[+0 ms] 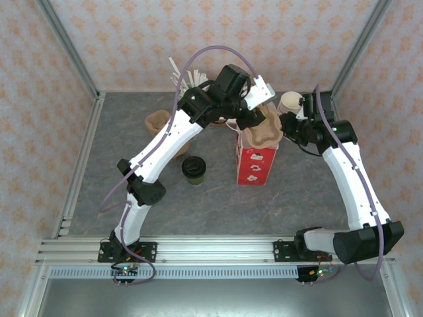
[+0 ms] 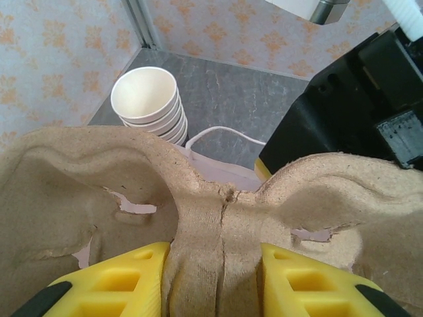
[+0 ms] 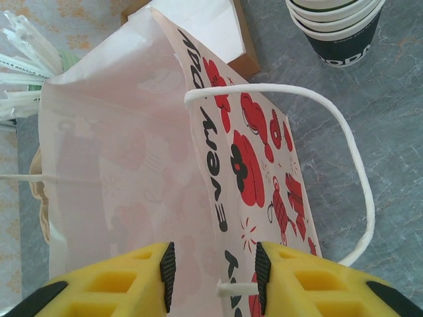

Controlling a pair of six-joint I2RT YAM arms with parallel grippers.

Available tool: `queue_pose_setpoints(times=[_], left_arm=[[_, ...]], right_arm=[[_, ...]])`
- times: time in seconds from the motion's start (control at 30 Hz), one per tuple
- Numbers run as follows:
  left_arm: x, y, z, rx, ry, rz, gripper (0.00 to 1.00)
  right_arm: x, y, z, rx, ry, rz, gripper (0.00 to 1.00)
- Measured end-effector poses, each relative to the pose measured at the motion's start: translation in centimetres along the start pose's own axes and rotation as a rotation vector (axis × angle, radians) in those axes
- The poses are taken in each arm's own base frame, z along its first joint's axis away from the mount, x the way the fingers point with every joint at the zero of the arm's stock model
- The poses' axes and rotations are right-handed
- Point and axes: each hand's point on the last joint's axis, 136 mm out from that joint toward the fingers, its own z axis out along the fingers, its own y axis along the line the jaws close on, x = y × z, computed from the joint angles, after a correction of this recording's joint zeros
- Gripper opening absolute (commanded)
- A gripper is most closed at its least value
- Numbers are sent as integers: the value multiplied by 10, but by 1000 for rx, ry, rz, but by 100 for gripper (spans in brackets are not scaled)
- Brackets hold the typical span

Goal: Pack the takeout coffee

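Note:
The takeout coffee (image 1: 192,169), a small dark-green cup with a black lid, stands on the table left of the red-and-white paper bag (image 1: 254,165), apart from both arms. My left gripper (image 1: 254,119) (image 2: 215,254) is shut on the centre ridge of a brown pulp cup carrier (image 1: 266,132) (image 2: 218,211), which hangs over the bag's open mouth. My right gripper (image 1: 285,125) (image 3: 215,264) stands open astride the bag's right wall (image 3: 218,165), one finger inside and one outside. The bag's white handle (image 3: 357,172) loops beside it.
A stack of lidless paper cups (image 1: 289,102) (image 2: 149,102) (image 3: 340,26) stands behind the bag on the right. A second pulp carrier (image 1: 158,125) lies at the back left, with white straws (image 1: 185,79) (image 3: 20,59) behind it. Patterned walls close in three sides.

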Motion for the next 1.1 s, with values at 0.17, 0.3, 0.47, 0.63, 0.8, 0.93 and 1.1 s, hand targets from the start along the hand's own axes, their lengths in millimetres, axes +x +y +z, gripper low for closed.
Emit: queue_pose_setpoints(times=[0.17,0.3,0.47,0.63,0.8,0.93,1.1], left_arm=[[2,2,3,16,-1,-20,32],[4,5,5,23,1,-38,30],[5,9,4,22,0,-55,29],[6,12,3,25,-1,-64,28],[6,11,3,34,-4,-80,28],[5,10,2,56,-8,-96,28],[5,3,0,101,-11,-123,28]], right_arm=[[-1,-1,3,4,-1,-8,36],[1,-3,11,13,19,-19,28],[4,-4,18,8,43,-35,18],[6,-2,20,-4,62,-49,5],[9,1,20,-27,77,-67,0],[13,7,19,-60,95,-79,0],[18,14,10,-105,109,-104,0]])
